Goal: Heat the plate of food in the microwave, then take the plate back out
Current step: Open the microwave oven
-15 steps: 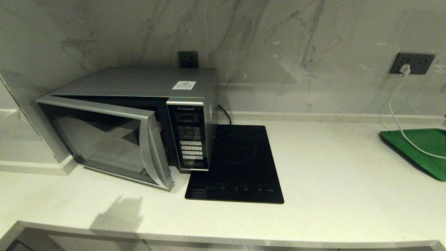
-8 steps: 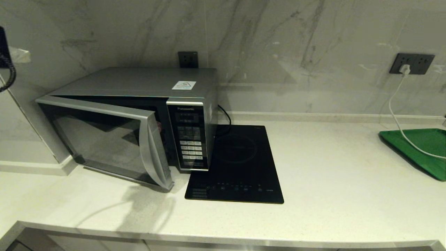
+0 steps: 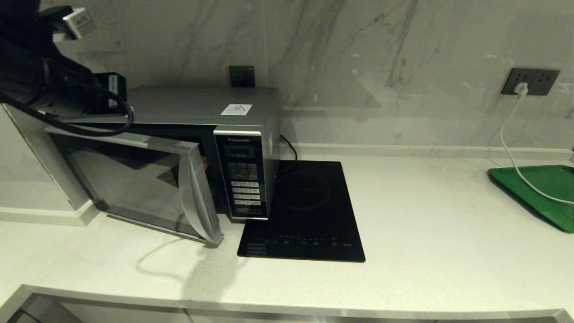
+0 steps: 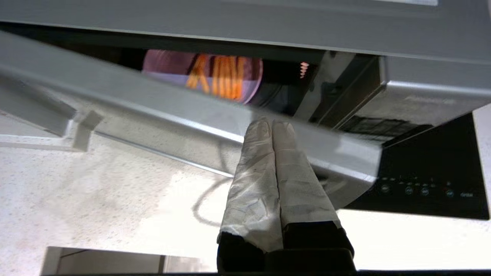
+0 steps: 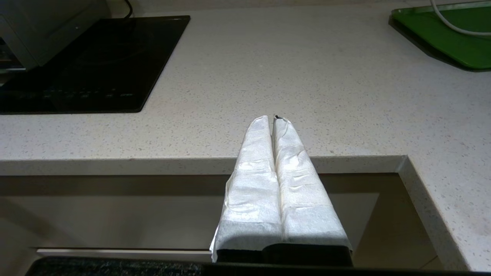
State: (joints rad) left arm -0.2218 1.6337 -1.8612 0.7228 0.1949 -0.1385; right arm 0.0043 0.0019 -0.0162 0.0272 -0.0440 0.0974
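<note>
The microwave (image 3: pixel 188 107) stands at the counter's left with its door (image 3: pixel 134 188) ajar. In the left wrist view the plate of food (image 4: pixel 168 63) shows through the gap above the door's top edge (image 4: pixel 153 99). It is a lilac plate with orange fries (image 4: pixel 224 74), lying inside the cavity. My left arm (image 3: pixel 45 67) reaches in high at the left, above the door. My left gripper (image 4: pixel 272 124) is shut and empty, its tips just over the door's top edge. My right gripper (image 5: pixel 271 119) is shut and empty, low before the counter's front edge.
A black glass hob (image 3: pixel 309 211) lies flat right of the microwave. A green tray (image 3: pixel 542 188) sits at the far right, with a white cable (image 3: pixel 511 148) running onto it from a wall socket (image 3: pixel 529 80). A marble wall backs the counter.
My left arm has swung into the head view from the upper left and now hangs over the microwave's left side. The door stands ajar as before.
</note>
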